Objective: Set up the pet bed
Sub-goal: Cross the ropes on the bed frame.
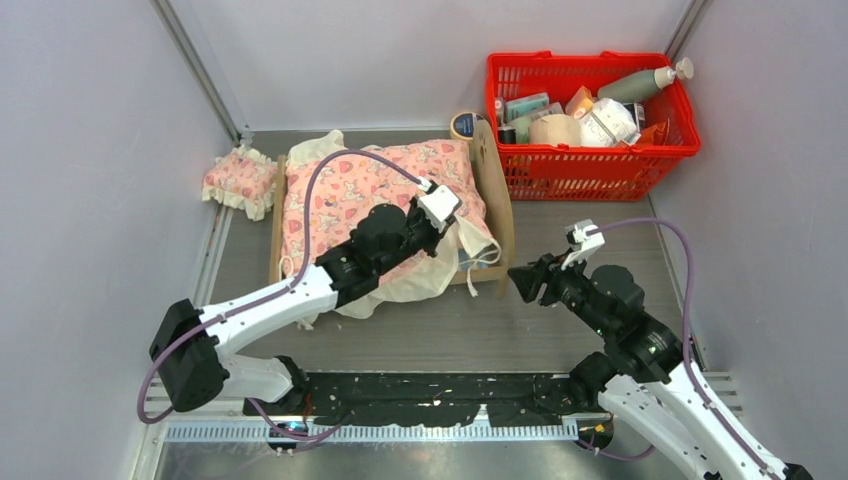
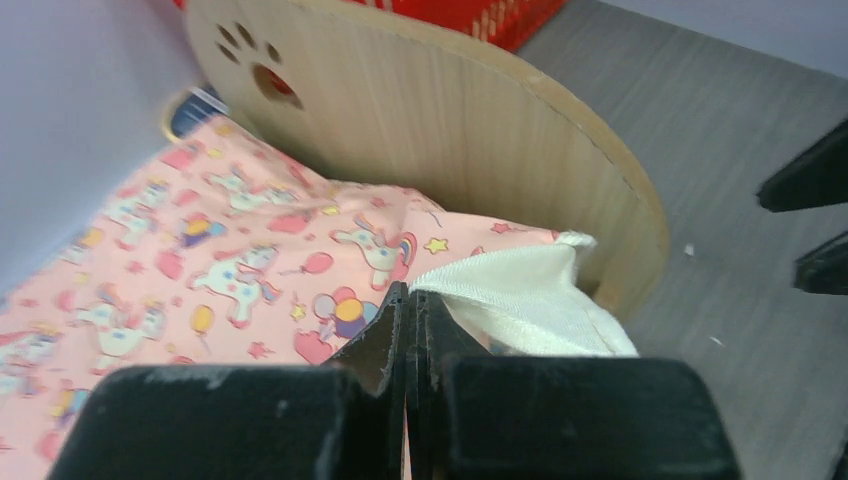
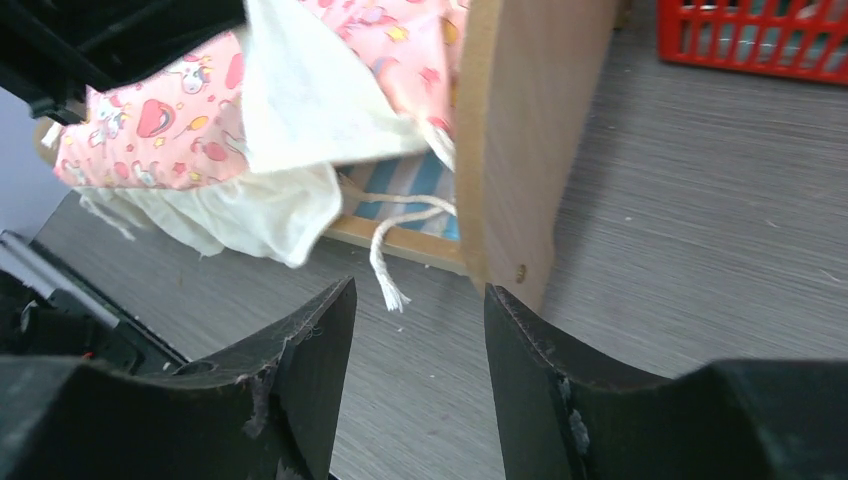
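The pet bed (image 1: pixel 492 190) lies mid-table, its plywood headboard (image 2: pixel 450 130) with the paw-print cutout on the right. A pink patterned blanket (image 1: pixel 350 190) with a cream frill (image 2: pixel 520 300) covers it. The striped mattress (image 3: pixel 410 185) peeks out below the cloth. My left gripper (image 2: pixel 407 300) is shut on the blanket's frilled edge beside the headboard, and the cloth folds up from its tips. My right gripper (image 3: pixel 420 300) is open and holds nothing. It hovers just off the bed's near corner, by the headboard's foot (image 3: pixel 520 130) and a loose white cord (image 3: pixel 385 270).
A small pink frilled pillow (image 1: pixel 240 180) lies left of the bed against the wall. A red basket (image 1: pixel 590 110) full of bottles and packets stands at the back right, close behind the headboard. A round tin (image 1: pixel 463 124) sits by the headboard's top.
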Motion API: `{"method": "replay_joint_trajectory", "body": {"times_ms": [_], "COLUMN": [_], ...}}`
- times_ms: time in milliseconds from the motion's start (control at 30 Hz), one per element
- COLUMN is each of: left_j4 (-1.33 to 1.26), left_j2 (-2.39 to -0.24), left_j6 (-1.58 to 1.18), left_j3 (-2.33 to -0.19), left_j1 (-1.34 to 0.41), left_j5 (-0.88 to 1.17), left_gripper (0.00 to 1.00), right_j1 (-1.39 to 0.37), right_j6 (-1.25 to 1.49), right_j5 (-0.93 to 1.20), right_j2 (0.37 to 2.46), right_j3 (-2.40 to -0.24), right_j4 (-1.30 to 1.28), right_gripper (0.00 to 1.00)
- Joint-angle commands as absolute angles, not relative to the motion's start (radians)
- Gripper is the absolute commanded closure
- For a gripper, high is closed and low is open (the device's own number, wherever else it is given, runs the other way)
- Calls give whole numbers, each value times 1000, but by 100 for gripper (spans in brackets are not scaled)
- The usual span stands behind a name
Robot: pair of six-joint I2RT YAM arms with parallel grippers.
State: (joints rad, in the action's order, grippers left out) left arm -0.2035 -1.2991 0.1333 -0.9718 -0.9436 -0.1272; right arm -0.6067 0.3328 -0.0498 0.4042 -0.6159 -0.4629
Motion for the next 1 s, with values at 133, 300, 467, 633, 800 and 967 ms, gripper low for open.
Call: {"method": "replay_joint_trajectory", "body": {"times_ms": [133, 300, 467, 633, 800, 967], "left_j4": [-143, -196, -203, -191, -197, -184], "left_j2": [-1327, -1289, -1260, -1238, -1244, -1235], "left_j6": [-165, -231, -284, -312, -351, -363], "left_j3": [-976, -957, -959, -964, -977, -972], "left_j1": [-815, -740, -674, -594, -560, -539], "left_j5": [234, 297, 326, 362, 408, 406], "left_gripper": [100, 100, 100, 100, 100, 100], "right_j1": [-682, -824, -833, -834, -830, -816], "right_j6": [395, 291, 180, 103, 18, -31], "right_j5": [-45, -237, -329, -310, -287, -250], "right_j2": [558, 673, 780, 813, 899, 1038], "right_j3": [-643, -763, -866, -905, -956, -1068], "right_j4": [-235, -262, -341, -346, -369, -435], "right_gripper": [42, 41, 45, 51, 48, 46]}}
